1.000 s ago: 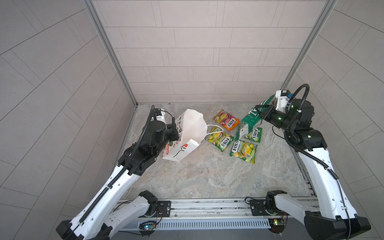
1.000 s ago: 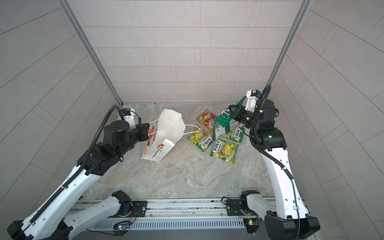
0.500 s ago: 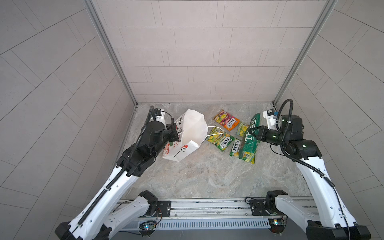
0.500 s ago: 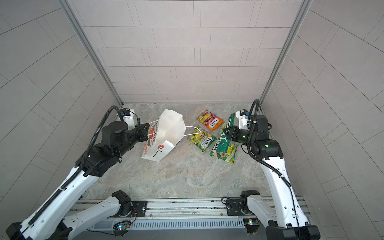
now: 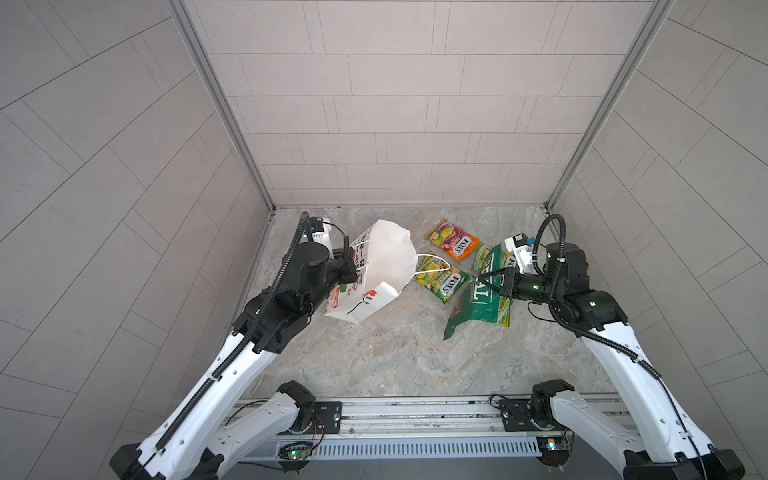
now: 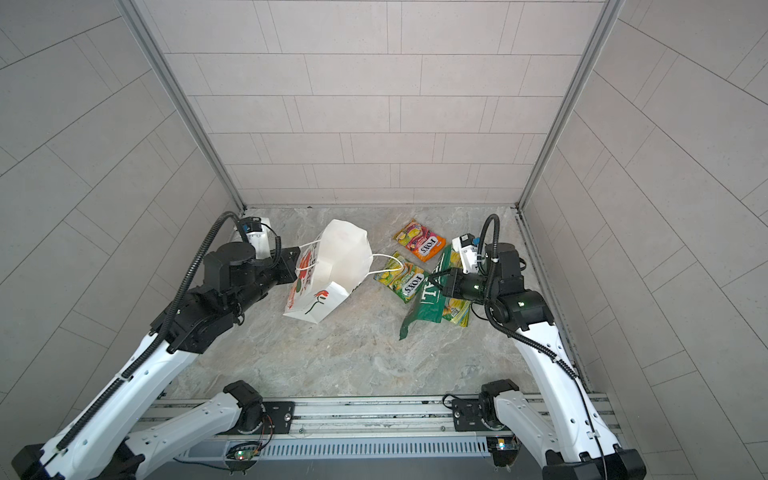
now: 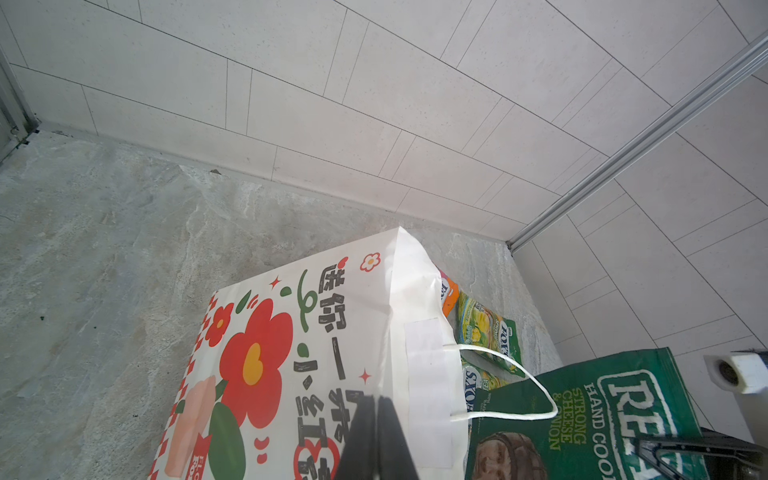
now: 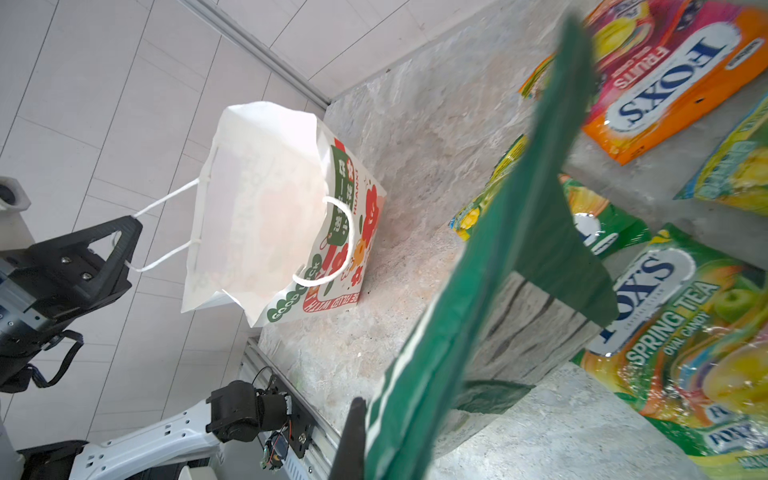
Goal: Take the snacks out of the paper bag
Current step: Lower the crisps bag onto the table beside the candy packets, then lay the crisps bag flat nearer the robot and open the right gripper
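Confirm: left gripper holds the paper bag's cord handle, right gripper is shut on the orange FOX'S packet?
Wrong packet. The right gripper is shut on the dark green REAL crisp bag, seen in both top views. The left gripper does hold the cord handle of the paper bag.

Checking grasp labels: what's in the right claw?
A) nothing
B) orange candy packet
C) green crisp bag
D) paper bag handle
C: the right claw is shut on the edge of the green crisp bag; the left claw has the paper bag by its handle.
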